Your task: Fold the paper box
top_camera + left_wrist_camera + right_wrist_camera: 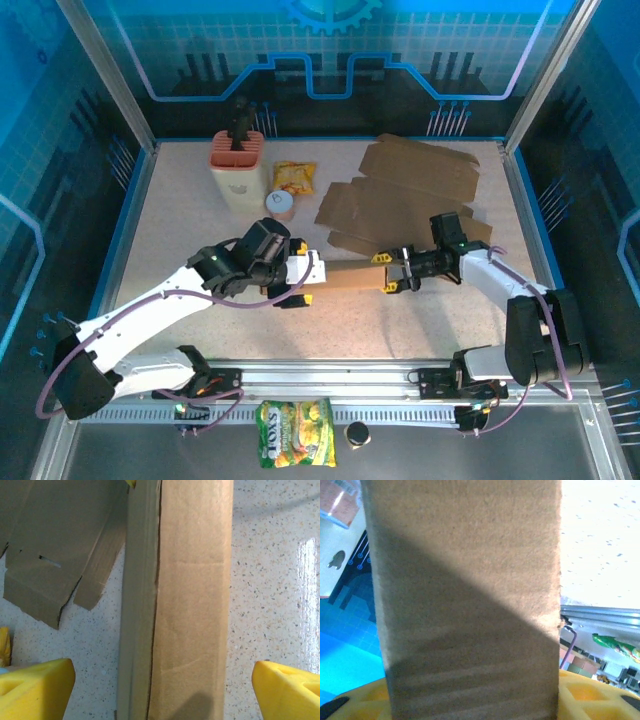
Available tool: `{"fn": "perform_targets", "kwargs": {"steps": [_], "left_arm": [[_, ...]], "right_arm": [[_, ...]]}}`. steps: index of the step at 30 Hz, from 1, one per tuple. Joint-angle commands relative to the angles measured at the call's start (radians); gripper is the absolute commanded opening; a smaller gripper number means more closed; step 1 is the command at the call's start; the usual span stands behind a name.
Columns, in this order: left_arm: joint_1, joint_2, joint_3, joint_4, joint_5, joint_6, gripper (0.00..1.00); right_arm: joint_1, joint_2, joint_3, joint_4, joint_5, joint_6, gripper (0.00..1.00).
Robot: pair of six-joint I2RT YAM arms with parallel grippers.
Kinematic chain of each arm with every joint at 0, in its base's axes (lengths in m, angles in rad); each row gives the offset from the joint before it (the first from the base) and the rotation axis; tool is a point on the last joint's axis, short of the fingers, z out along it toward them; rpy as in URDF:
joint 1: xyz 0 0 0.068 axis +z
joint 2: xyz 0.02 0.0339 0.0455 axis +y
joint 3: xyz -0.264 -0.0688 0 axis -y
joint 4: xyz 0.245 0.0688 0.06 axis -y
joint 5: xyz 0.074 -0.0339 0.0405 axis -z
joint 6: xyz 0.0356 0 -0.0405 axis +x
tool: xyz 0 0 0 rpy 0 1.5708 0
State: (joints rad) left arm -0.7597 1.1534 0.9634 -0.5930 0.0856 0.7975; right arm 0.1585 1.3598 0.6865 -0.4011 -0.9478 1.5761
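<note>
Seeming light and floppy, the paper box (352,274) wants end holds. The right gripper (398,273) clamps one end; the left gripper (302,274) straddles the other, fingers apart.

The long brown cardboard box (465,580) overruns the right wrist view's top and bottom, hiding most of the yellow fingers (592,692).

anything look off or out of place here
A yellow-green snack bag and a small dark round thing lie off the table, below the front rail by the arm bases. Nothing looks spilled.
</note>
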Motion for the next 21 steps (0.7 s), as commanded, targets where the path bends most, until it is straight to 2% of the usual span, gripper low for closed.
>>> {"fn": "perform_targets", "kwargs": {"steps": [1,6,13,17,21], "left_arm": [[-0.008,0.016,-0.015,0.015,0.018,0.054,0.91],[-0.008,0.047,-0.023,0.02,0.038,0.079,0.88],[-0.002,0.096,-0.022,0.058,0.048,0.073,0.76],[0.021,0.135,0.018,0.046,0.094,0.047,0.64],[0.039,0.165,0.049,0.024,0.114,0.02,0.6]], "right_arm": [[0.004,0.01,-0.035,-0.088,0.029,0.059,0.43],[0.0,0.028,-0.089,-0.051,0.024,0.1,0.45],[-0.029,0.078,-0.135,-0.004,0.036,0.108,0.49],[-0.067,0.103,-0.127,-0.019,0.047,0.079,0.56],[-0.104,0.108,-0.073,-0.054,0.058,0.037,0.66]]}}
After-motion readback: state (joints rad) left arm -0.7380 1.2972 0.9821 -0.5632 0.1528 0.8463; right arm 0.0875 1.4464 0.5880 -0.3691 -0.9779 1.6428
